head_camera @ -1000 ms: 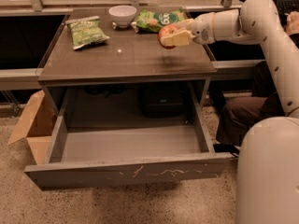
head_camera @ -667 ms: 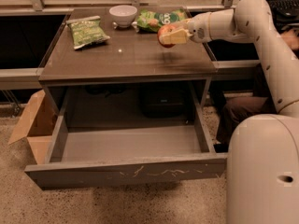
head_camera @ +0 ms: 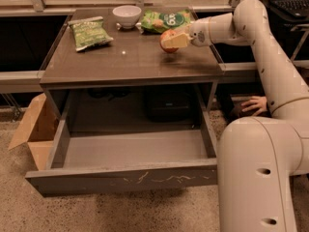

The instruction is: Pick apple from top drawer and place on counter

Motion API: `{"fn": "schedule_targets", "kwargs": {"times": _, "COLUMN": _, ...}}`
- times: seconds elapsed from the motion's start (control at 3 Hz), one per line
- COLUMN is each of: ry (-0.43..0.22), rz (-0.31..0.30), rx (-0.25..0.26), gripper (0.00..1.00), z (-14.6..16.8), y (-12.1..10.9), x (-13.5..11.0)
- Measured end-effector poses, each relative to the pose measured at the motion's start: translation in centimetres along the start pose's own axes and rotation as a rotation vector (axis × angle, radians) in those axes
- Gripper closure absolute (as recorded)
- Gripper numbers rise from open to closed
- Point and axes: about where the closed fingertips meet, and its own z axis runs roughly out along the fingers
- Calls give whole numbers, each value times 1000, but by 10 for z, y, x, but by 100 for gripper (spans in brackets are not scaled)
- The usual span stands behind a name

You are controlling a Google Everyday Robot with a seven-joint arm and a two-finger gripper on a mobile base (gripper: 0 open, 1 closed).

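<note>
The red apple (head_camera: pixel 167 36) with yellowish patches is held between the cream fingers of my gripper (head_camera: pixel 171 41), low over the right part of the counter (head_camera: pixel 120 59), just in front of a green bag. I cannot tell if it touches the surface. The arm reaches in from the right. The top drawer (head_camera: pixel 125 178) is pulled fully open below the counter, and its inside shows some dark things at the back.
A white bowl (head_camera: pixel 127 15) stands at the back of the counter. A green snack bag (head_camera: pixel 89 32) lies at back left, another green bag (head_camera: pixel 164 20) at back right. A cardboard box (head_camera: pixel 34 129) sits on the floor at left. A person's hand (head_camera: pixel 253 104) shows at right.
The gripper with the apple has moved slightly left and lower over the counter. The drawer has not moved.
</note>
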Motion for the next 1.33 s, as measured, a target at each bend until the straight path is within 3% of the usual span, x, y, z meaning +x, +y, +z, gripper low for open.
{"fn": "schedule_targets", "kwargs": {"times": 1.0, "ry": 7, "rz": 45, "rx": -26, "gripper": 12, "z": 10, "y": -3, "x": 9}}
{"fn": "schedule_targets", "kwargs": {"times": 1.33, "ry": 7, "rz": 44, "rx": -26, "gripper": 0, "z": 10, "y": -3, "x": 9}}
